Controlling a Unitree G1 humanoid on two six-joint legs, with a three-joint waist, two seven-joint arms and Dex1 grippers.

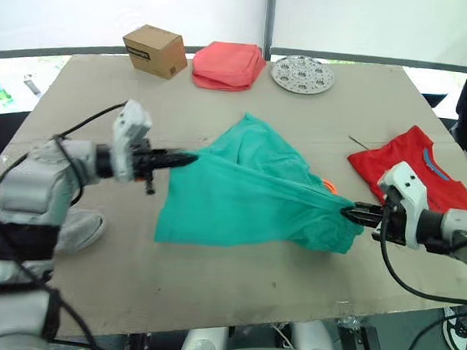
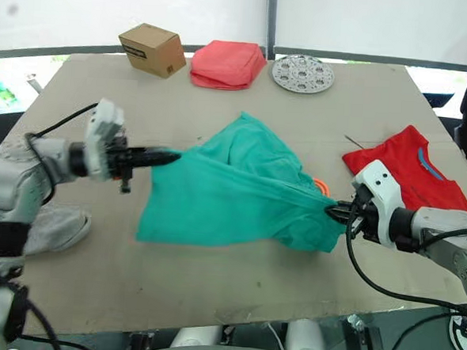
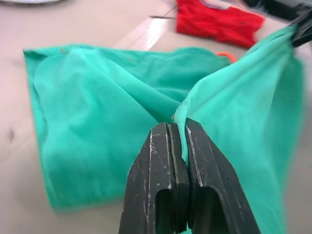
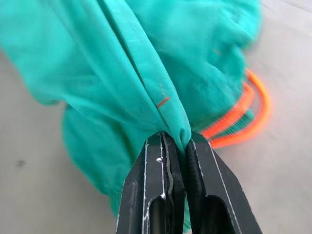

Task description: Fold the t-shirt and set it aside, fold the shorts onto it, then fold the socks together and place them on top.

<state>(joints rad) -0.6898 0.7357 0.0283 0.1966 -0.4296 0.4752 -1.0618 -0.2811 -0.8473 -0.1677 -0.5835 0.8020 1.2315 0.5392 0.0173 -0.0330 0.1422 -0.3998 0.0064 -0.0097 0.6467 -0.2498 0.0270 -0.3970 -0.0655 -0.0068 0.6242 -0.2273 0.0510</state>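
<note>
Brown tabletop (image 1: 211, 285) carries everything; the left gripper (image 1: 188, 159) pinches one edge of the shorts (image 1: 248, 196), fingers pressed together on the cloth; the right gripper (image 1: 348, 213) clamps the opposite edge, pulling a taut ridge between them; the rest drapes at table centre, orange drawstring (image 4: 243, 119) beside the right grip; the t-shirt (image 1: 412, 166) lies at 3 o'clock; a coral folded cloth (image 1: 228, 64), cardboard box (image 1: 155, 50) and patterned plate (image 1: 302, 74) sit at 12 o'clock.
</note>
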